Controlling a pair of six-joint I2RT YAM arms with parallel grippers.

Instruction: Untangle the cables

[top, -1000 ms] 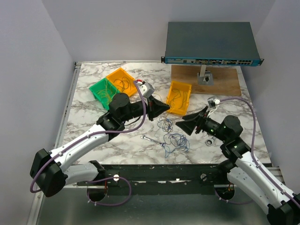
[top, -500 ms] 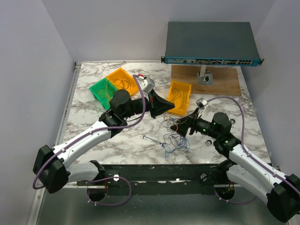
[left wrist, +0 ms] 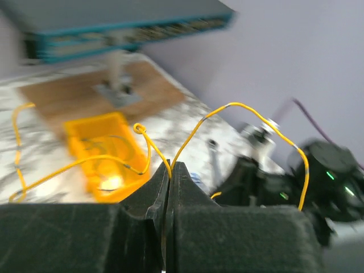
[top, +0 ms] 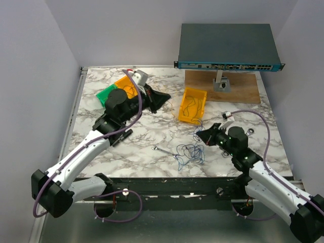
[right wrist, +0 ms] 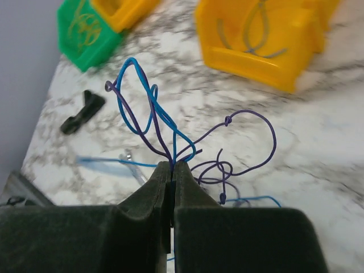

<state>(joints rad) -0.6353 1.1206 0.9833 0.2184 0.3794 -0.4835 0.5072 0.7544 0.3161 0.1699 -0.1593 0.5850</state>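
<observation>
Wrist views: my left pincer (left wrist: 170,168) holds a freed yellow wire (left wrist: 250,111); right pincer (right wrist: 172,168) clamps blue-purple strands (right wrist: 151,108); cables (top: 190,152) otherwise tangled.

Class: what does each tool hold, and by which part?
Left tool pinches the yellow cable mid-length, between two loops. Right tool pinches the blue cable and the purple cable where their loops converge.

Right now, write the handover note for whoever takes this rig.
Left tool: shut on a yellow wire, held up off the table.
Right tool: shut on a blue wire and a purple wire rising from the tangle.
Done: some wires lie in the yellow bin and green bin.
Left: probably drop off the yellow wire, then separate the tangle.
</observation>
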